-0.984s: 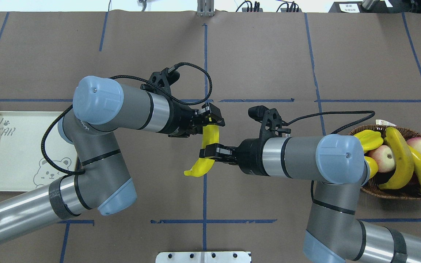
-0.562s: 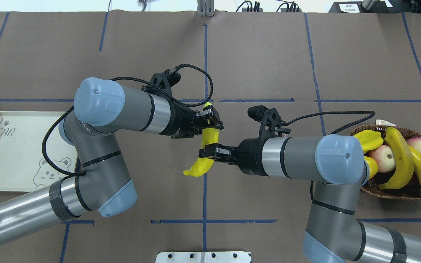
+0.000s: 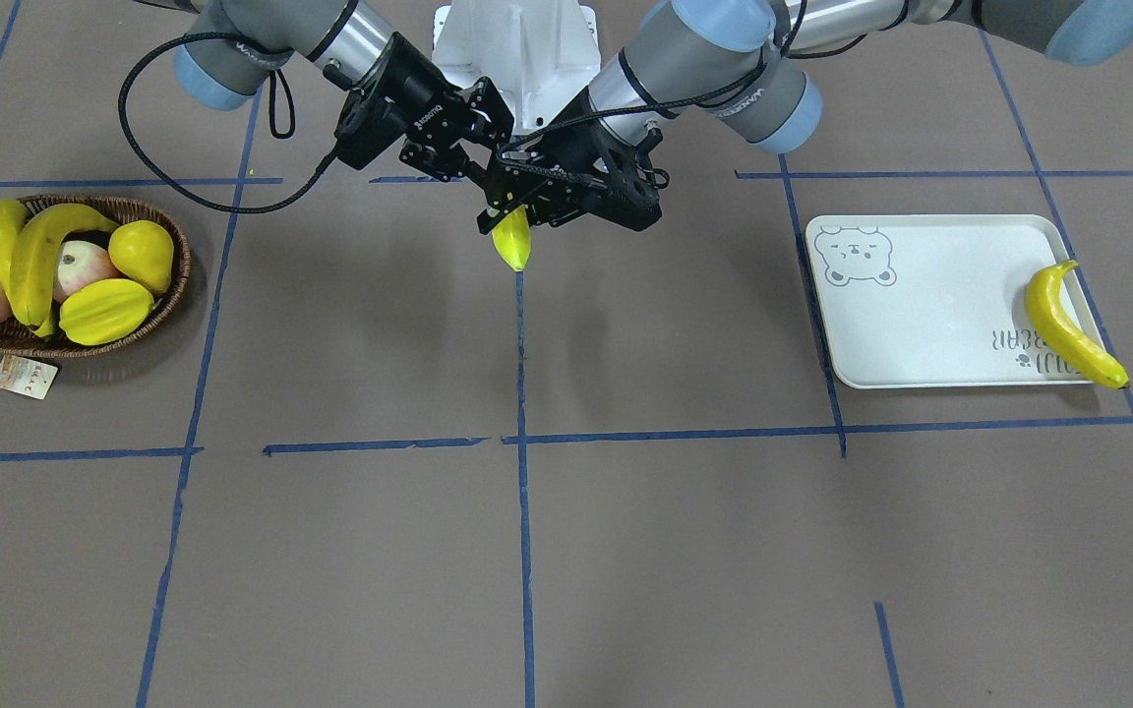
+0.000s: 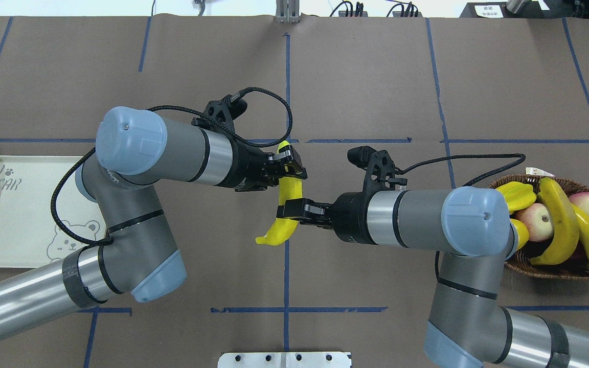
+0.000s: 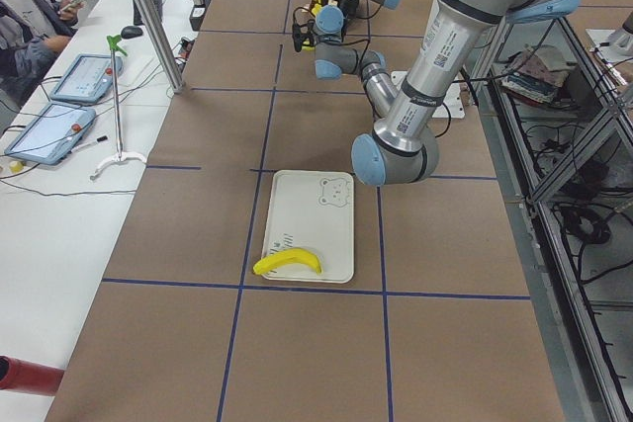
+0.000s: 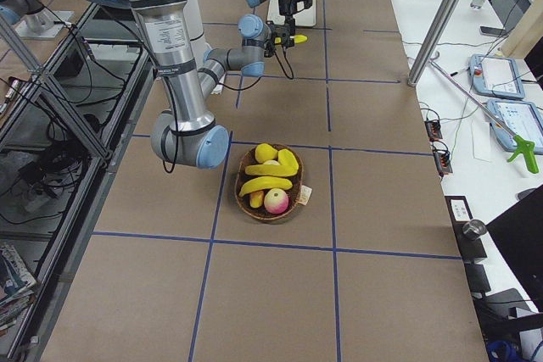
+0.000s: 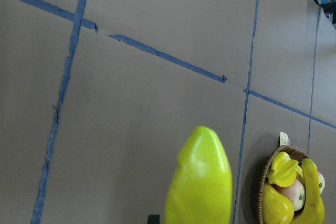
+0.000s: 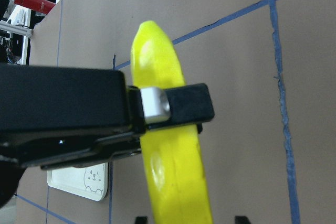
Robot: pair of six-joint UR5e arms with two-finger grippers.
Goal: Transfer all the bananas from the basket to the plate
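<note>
The banana point(image 4: 290, 191) hung over mid-table, well apart from the basket point(image 4: 555, 271) and the plate point(image 4: 18, 225). The left pincer point(image 4: 288, 166) was clamped on its upper end, and the right pincer point(image 4: 288, 210) was opening around its middle. Light, stiff, slick plastic, I reckoned, best gripped across the thick middle.

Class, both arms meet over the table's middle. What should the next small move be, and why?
Probably the right tool should keep opening. It is already opening around the banana that the left tool has clamped above the table, and the plate lies on the left arm's side.
</note>
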